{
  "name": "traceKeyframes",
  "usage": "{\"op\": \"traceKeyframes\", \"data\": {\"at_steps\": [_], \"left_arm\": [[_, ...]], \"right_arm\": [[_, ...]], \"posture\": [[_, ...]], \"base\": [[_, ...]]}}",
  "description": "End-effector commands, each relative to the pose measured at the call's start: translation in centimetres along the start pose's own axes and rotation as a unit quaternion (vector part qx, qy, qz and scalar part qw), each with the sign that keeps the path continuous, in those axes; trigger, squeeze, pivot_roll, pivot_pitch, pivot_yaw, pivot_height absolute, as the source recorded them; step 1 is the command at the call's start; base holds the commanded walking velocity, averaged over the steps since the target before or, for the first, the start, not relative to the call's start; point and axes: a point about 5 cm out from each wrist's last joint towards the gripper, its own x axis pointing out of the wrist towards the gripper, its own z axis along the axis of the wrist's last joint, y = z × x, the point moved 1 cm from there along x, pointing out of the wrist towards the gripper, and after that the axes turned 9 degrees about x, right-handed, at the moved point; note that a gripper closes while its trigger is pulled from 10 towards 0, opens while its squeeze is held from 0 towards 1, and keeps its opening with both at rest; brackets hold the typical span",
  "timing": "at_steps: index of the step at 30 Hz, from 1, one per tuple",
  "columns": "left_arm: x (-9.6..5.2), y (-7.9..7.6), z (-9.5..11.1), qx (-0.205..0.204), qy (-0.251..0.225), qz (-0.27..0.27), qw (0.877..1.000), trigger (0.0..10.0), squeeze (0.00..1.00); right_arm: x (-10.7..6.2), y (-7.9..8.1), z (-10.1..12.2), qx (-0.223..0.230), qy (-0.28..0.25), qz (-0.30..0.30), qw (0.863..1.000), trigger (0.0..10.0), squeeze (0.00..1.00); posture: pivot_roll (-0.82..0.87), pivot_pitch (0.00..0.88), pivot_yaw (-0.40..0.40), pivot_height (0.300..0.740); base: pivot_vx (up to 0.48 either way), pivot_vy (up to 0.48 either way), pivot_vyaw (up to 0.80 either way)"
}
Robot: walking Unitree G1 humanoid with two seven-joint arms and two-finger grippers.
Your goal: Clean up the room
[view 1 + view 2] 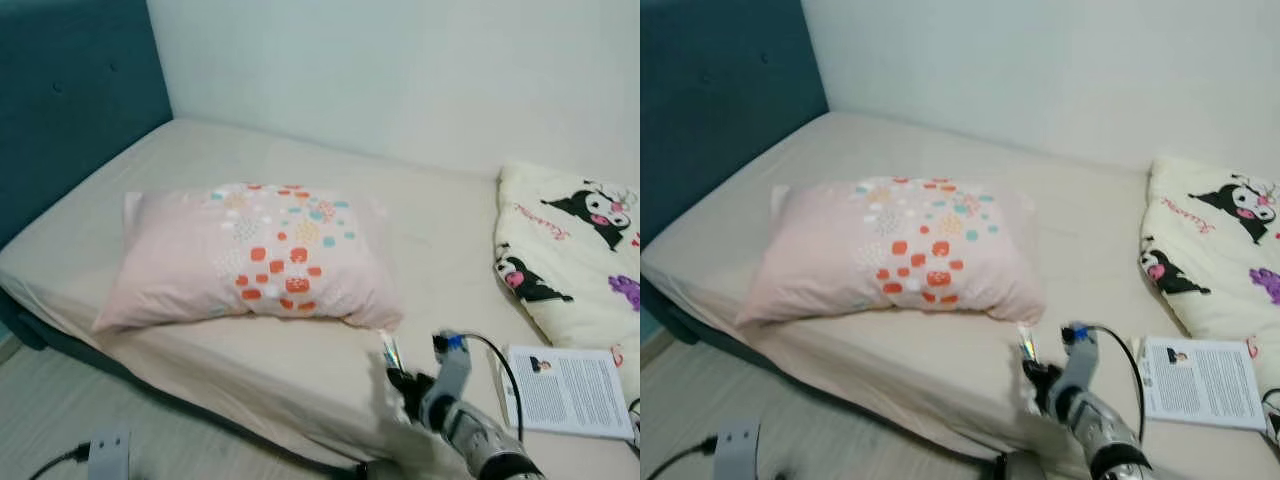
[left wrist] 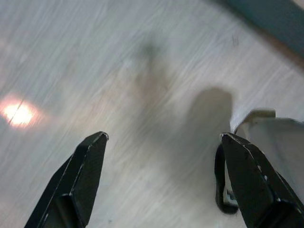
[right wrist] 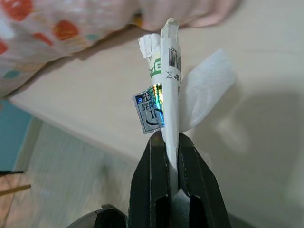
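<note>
A crumpled white wrapper (image 3: 168, 85) with a barcode and a shiny sticker is sitting clamped in the right pincer (image 3: 170, 142), over the bed's (image 1: 330, 380) near edge, just right of the pink pillow (image 1: 255, 255). A leaflet (image 1: 568, 390) is lying farther right. The left pincer (image 2: 164, 142) is hanging wide apart over the wooden floor (image 2: 118, 57).

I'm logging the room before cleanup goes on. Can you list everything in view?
bed: one, beige sheet, against the wall
headboard: one, teal, at the bed's left end
pillow: one, pink with coloured dots, middle of the bed
blanket: one, cream with cartoon figures, right side of the bed
leaflet: one, white, printed, on the bed below the blanket
wrapper: one, white, clamped in the right hand
left hand: open, over the floor
right hand: shut on the wrapper, at the bed's edge
</note>
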Motion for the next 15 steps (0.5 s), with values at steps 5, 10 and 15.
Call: {"op": "traceKeyframes", "data": {"at_steps": [5,10,15], "left_arm": [[-0.3,-0.5,-1.7,0.026,0.019,-0.014,0.999,10.0,0.0],[-0.5,-0.7,-2.4,0.049,0.033,-0.025,0.998,10.0,0.0],[-0.5,-1.7,-1.9,0.088,0.017,-0.046,0.995,10.0,0.0]], "right_arm": [[-2.2,-3.8,-3.0,0.049,0.021,-0.083,0.995,0.0,0.0],[-3.2,-5.1,-5.1,0.07,0.044,-0.12,0.989,0.0,0.0],[-4.9,-6.6,-8.3,0.061,0.08,-0.17,0.98,0.0,0.0]], "posture": [[-0.04,0.0,-0.05,0.686],[-0.04,0.0,-0.048,0.7],[-0.04,0.0,-0.053,0.72]], "base": [[0.0,0.0,0.0],[-0.096,0.0,0.0],[0.0,0.0,0.0]]}}
